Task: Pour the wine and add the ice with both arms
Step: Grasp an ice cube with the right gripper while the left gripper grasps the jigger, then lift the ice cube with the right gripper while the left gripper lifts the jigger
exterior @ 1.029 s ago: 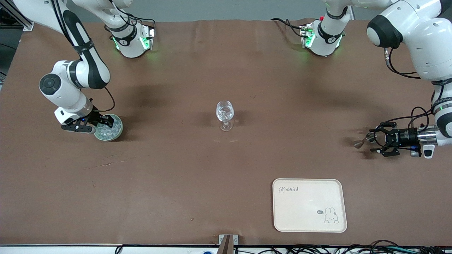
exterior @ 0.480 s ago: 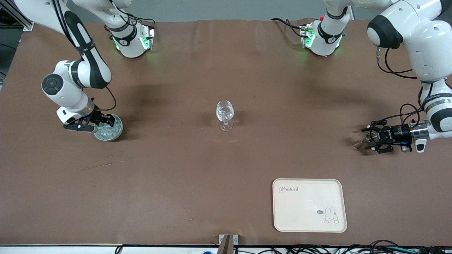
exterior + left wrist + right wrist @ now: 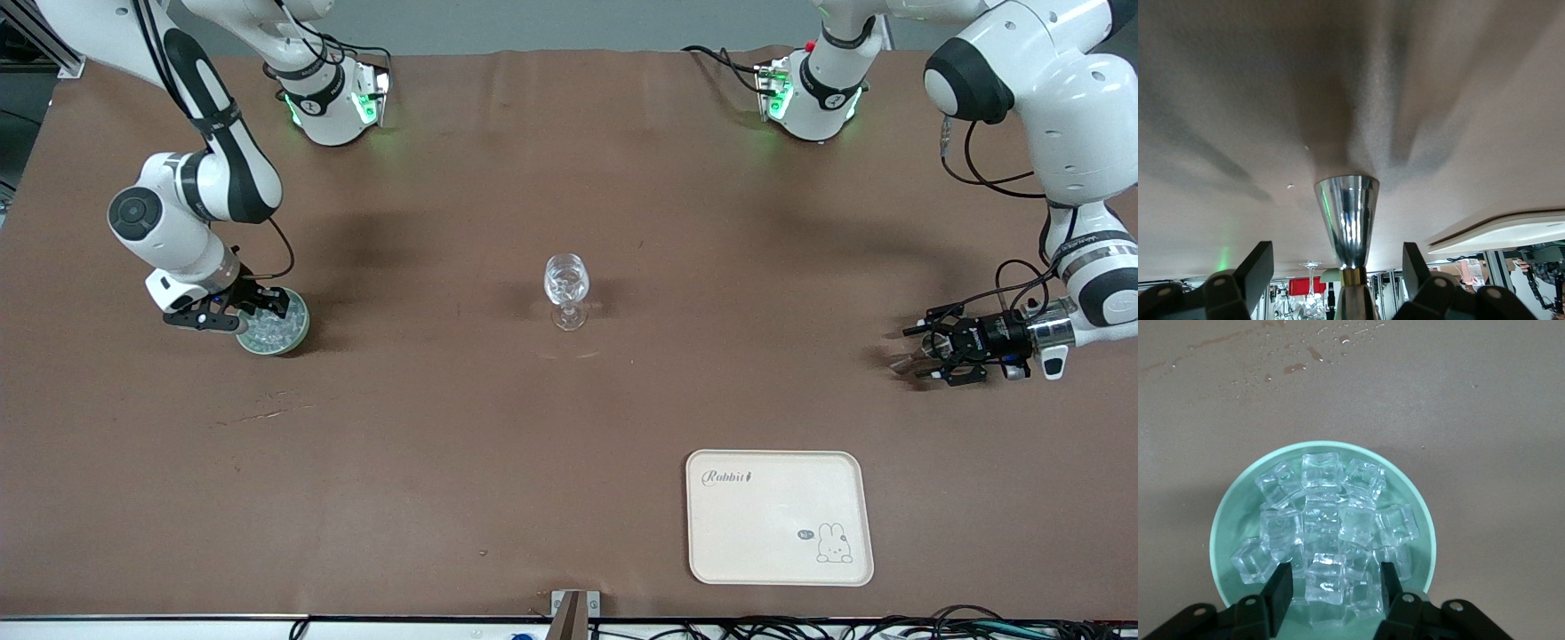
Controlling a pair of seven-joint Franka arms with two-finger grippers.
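step in hand, prob. ice pickup: right gripper [image 3: 1335, 587] should descend straight, then pinch one cube without nudging the bowl [image 3: 1231, 513]. its fingers are spread over the ice [image 3: 1328, 520], several cubes between them. left gripper [image 3: 1335, 280], low over the counter [image 3: 444, 444], spread around a metal cup [image 3: 1347, 213].

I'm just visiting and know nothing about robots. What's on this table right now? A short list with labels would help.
Wine glass: upright, mid-table.
Ice: clear cubes heaped in a green bowl toward the right arm's end.
Right gripper: open, low over the ice.
Left gripper: open, its fingers on either side of a shiny metal cup, toward the left arm's end.
Tray: cream, rabbit drawing, nearer the front camera than the glass.
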